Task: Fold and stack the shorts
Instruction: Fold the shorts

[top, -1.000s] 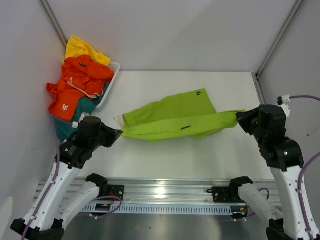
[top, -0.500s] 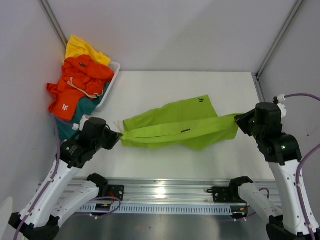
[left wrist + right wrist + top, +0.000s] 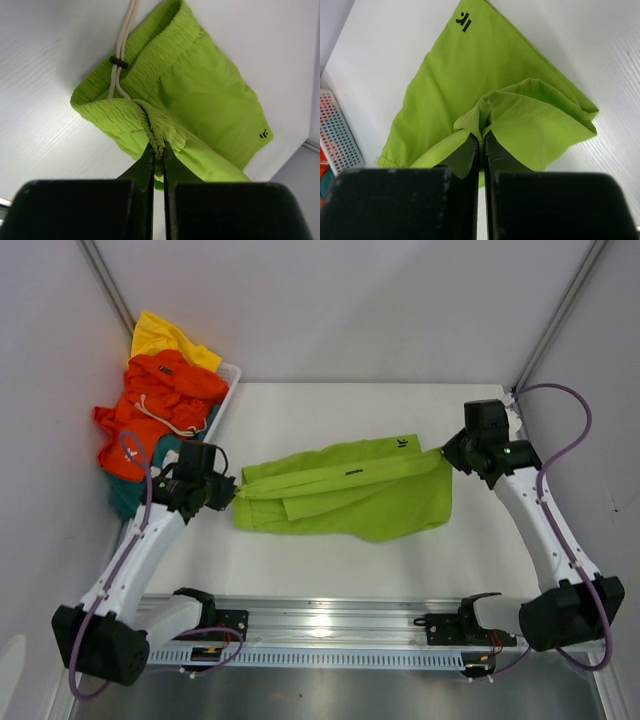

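Note:
The lime green shorts point(image 3: 350, 495) lie stretched across the middle of the white table, a small black logo near their far right corner. My left gripper point(image 3: 228, 492) is shut on the gathered waistband point(image 3: 156, 134) at the left end, beside the white drawstring point(image 3: 120, 65). At the right end my right gripper point(image 3: 447, 452) is shut on a pinch of the hem point(image 3: 481, 125). A taut fold runs between the two grips, above the rest of the cloth. More shorts, orange point(image 3: 160, 405), yellow point(image 3: 165, 337) and teal point(image 3: 128, 492), are heaped at the far left.
A white mesh basket point(image 3: 226, 390) at the table's far left corner holds the heap, which spills over its near side. Grey walls close in on the left, back and right. A metal rail point(image 3: 320, 625) runs along the near edge.
Both grippers have carried their ends of the lime green shorts away from the near edge toward the back. The right one moved farthest, and the lifted fold now lies over the far part of the cloth.

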`<move>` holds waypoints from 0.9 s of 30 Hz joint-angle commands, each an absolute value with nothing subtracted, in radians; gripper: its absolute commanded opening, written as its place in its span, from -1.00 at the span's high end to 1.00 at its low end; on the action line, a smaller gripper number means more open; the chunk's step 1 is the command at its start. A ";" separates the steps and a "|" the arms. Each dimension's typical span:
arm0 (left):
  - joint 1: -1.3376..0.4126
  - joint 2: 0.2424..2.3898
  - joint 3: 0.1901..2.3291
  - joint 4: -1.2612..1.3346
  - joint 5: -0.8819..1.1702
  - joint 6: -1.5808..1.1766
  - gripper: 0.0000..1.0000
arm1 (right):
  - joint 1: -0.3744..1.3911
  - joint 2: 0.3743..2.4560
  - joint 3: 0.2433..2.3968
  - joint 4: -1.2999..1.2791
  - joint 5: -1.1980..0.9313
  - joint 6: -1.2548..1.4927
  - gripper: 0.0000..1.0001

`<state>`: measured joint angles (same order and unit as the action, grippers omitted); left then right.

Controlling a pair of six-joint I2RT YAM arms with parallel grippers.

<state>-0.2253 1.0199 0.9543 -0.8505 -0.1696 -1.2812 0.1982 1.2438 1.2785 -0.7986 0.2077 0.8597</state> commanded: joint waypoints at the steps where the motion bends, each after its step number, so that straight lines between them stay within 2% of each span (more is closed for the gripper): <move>1: -0.175 1.109 0.999 -0.786 -0.155 -1.220 1.00 | 0.187 1.313 1.321 -0.678 0.229 0.845 1.00; 8: -0.068 1.331 1.064 -0.704 -0.098 -1.164 1.00 | 0.166 1.546 1.404 -0.586 0.215 0.824 1.00; 19: -0.045 1.658 1.300 -0.666 -0.071 -1.112 0.99 | 0.149 1.844 1.566 -0.485 0.215 0.851 1.00; 20: -0.041 1.705 1.328 -0.667 -0.063 -1.106 0.89 | 0.149 1.861 1.572 -0.470 0.206 0.850 0.96; 21: -0.035 1.724 1.342 -0.663 -0.052 -1.091 0.44 | 0.149 1.885 1.575 -0.454 0.198 0.847 0.86; 23: -0.025 1.747 1.348 -0.617 -0.022 -1.063 -0.59 | 0.147 1.908 1.581 -0.394 0.178 0.825 0.56; 24: -0.025 1.758 1.370 -0.629 -0.034 -1.062 -0.98 | 0.143 1.919 1.588 -0.384 0.170 0.818 0.40; 25: -0.022 1.759 1.380 -0.650 -0.047 -1.057 -0.98 | 0.141 1.934 1.606 -0.362 0.154 0.796 -0.24; 26: -0.021 1.759 1.393 -0.663 -0.064 -1.043 -0.98 | 0.137 1.940 1.618 -0.359 0.146 0.786 -0.59; 27: -0.021 1.755 1.425 -0.682 -0.078 -1.039 -0.98 | 0.130 1.940 1.623 -0.350 0.138 0.770 -0.84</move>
